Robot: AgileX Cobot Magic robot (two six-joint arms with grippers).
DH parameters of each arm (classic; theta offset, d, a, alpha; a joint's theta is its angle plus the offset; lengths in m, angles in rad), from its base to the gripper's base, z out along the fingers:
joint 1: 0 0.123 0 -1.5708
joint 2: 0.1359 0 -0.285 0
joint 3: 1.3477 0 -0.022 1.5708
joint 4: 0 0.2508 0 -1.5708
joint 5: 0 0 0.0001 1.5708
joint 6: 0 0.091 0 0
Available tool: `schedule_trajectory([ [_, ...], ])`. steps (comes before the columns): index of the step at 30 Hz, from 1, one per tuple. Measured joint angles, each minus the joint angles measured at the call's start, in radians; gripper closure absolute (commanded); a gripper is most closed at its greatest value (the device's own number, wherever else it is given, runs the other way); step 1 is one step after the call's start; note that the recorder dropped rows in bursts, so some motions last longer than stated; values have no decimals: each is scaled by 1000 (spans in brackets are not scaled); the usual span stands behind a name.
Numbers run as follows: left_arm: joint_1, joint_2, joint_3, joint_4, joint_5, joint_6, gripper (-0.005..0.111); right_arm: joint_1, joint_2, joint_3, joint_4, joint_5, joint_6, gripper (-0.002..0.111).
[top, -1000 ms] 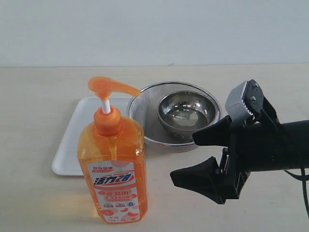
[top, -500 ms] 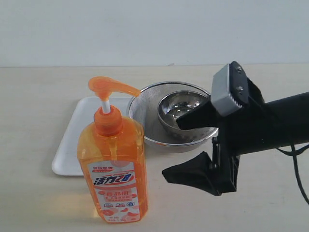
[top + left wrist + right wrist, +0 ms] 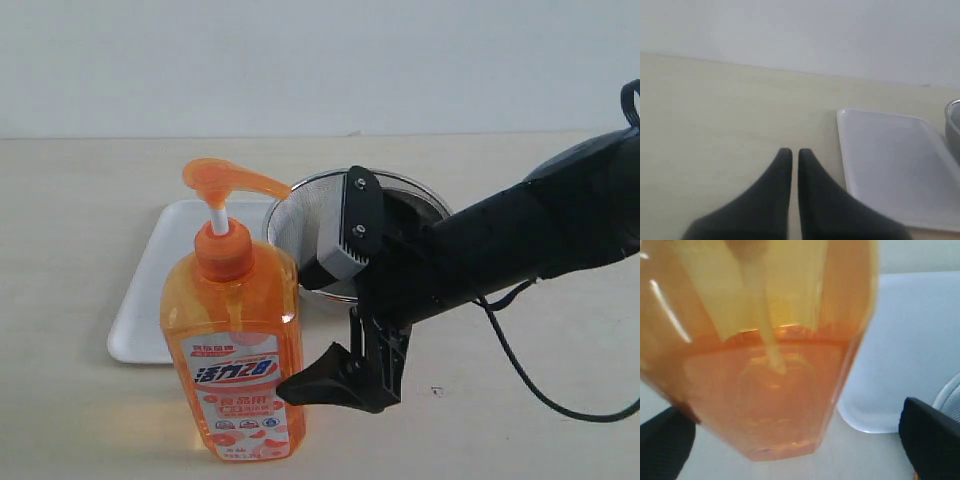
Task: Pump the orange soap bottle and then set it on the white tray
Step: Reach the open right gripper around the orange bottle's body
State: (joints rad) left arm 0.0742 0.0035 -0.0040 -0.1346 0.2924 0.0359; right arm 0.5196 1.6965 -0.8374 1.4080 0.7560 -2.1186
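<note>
**Operator:** Report finger state and bottle location.

**Arm:** My right gripper (image 3: pixel 797 412) is spread to its widest, one finger on each side of the lower body of the orange soap bottle (image 3: pixel 235 350), and it grips nothing. In the exterior view both fingers show, the near one with its tip at the bottle's side; I cannot confirm contact. My left gripper (image 3: pixel 792 152) is closed to a thin slit and empty, above the table (image 3: pixel 715 110) near the white tray (image 3: pixel 890 160). The bottle stands upright on the table, just in front of the tray and not on it.

**Operator:** Handling characteristics?

**Arm:** Judged heavy, as the orange colour reaches the shoulder. The plastic walls will probably flex under a squeeze, and the surface looks smooth and likely slippery. It is tall and narrow, so a push high up may topple it. Grip across the flat sides, low to mid body. Press the pump head (image 3: pixel 225 180) from directly above.

**Operator:** Containers?

**Arm:**
- **Bottle:** orange liquid, with the dip tube (image 3: pixel 765 325) visible through the wall.
- **Tray:** nothing on the part I can see.
- **Metal mesh strainer (image 3: pixel 300 200):** at the tray's right edge; my arm hides part of its interior.
</note>
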Motion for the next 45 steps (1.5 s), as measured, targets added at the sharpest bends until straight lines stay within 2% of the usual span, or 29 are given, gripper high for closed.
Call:
schedule_trajectory([
  [15, 0, 0, 0, 0, 0, 0, 102, 2, 116, -137, 12, 156, -2, 3],
  [26, 0, 0, 0, 0, 0, 0, 102, 66, 118, -138, 29, 148, -2, 3],
  [40, 0, 0, 0, 0, 0, 0, 102, 70, 118, -138, 83, 164, -2, 3],
  [42, 0, 0, 0, 0, 0, 0, 102, 70, 118, -138, 107, 166, 0, 7],
  [45, 0, 0, 0, 0, 0, 0, 102, 70, 118, -138, 124, 168, 17, 22],
])
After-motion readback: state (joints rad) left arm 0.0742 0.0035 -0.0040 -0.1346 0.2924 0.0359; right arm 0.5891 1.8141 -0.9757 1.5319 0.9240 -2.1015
